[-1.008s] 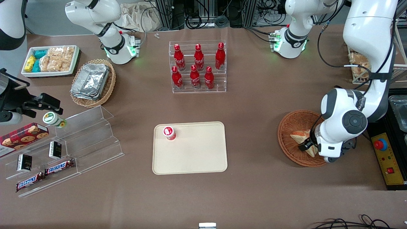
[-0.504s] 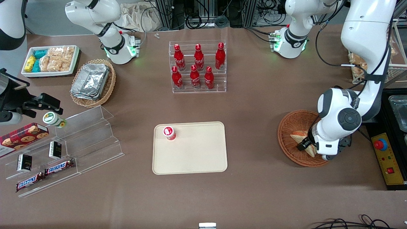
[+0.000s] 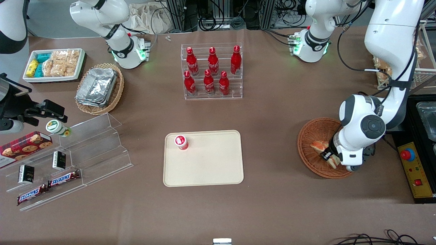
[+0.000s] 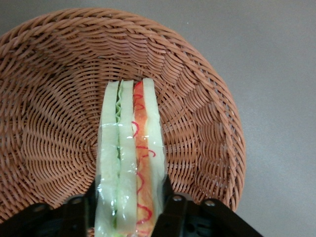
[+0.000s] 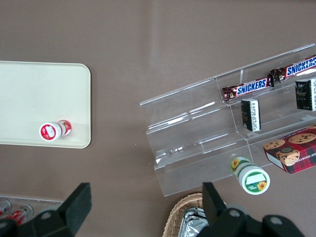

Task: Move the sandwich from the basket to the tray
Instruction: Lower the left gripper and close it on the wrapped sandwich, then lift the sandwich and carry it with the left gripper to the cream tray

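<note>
Inside the basket (image 4: 207,108), hand (image 4: 129,207) grips sandwich (image 4: 129,163).

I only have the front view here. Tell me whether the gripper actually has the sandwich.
Observer: Yes. In the left wrist view the gripper is shut on the sandwich, one finger on each bread face.
Operator: Report how the sandwich sits.
Observer: On edge, its green and red filling layers facing the wrist camera, over the basket.
Operator: Check the tray for obstacles.
Observer: The right wrist view shows the tray holding only a red-capped bottle, standing near one corner.
</note>
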Robot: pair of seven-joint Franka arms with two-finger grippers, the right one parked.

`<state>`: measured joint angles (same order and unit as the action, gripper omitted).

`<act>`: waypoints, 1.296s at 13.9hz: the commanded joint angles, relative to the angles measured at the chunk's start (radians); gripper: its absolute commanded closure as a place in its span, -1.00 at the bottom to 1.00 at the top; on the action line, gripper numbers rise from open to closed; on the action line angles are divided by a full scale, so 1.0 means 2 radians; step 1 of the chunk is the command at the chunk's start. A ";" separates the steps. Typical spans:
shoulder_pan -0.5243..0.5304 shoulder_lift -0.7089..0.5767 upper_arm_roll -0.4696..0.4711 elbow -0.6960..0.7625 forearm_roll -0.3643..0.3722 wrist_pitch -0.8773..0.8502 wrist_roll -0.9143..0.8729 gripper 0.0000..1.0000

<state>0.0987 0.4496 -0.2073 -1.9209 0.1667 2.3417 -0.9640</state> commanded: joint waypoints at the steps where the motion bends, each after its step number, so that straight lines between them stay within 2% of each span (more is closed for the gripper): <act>1: 0.003 -0.003 -0.002 -0.011 0.010 0.017 -0.012 0.39; 6: 0.002 -0.011 -0.004 0.004 0.010 -0.028 0.019 0.66; 9: -0.002 -0.039 -0.005 0.035 0.010 -0.088 0.081 0.69; 11: -0.003 -0.044 -0.007 0.087 0.009 -0.160 0.120 0.89; 14: -0.021 -0.038 -0.014 0.201 0.006 -0.307 0.150 0.94; 17: -0.045 -0.041 -0.020 0.259 0.002 -0.333 0.161 0.92; 18: -0.052 -0.041 -0.037 0.270 -0.001 -0.333 0.167 0.91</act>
<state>0.0181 0.3504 -0.2499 -1.4472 0.1716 1.7080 -0.6595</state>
